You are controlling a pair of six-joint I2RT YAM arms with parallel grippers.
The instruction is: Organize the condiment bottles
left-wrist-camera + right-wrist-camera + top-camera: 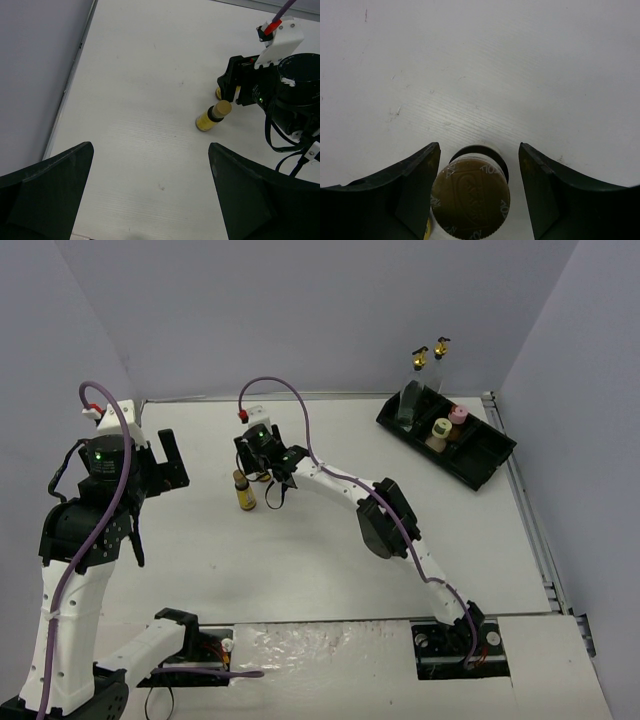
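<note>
Top external view: the right arm reaches across the table point(300, 570) to its left-centre. The right gripper point(268, 472) points down over 1 amber bottle point(262, 477), which is mostly hidden beneath it. The second amber bottle point(243, 492) stands upright just beside the gripper on its near-left side, apart from the fingers. The left gripper point(165, 458) is held at the table's left side, well apart from both bottles.

Right wrist view: the brown cap of the amber bottle point(470, 200) sits between the 2 fingers, and the bottle is upright on the table. The jaws are partly apart and straddle the cap without clamping it. A strip of table shows between the cap and the right-hand finger point(545, 200). On the other side the cap edge overlaps the finger, so I cannot tell whether they touch.

Left wrist view: the left gripper point(151, 147) has its jaws wide with nothing between them, above bare table. The second amber bottle point(212, 116) is ahead of it and stands free. Only a sliver of the other shows behind the right gripper's black fingers.

Far right corner, top external view: a black tray point(490, 455) sits at an angle and holds 4 bottles. The pink-capped bottle point(458, 415) and the cream-capped bottle point(440, 428) stand next to each other mid-tray. The 2 clear glass bottles point(410, 398) are at its far-left end, their gold-black spouts showing against the back wall. I cannot tell the exact compartments.
</note>
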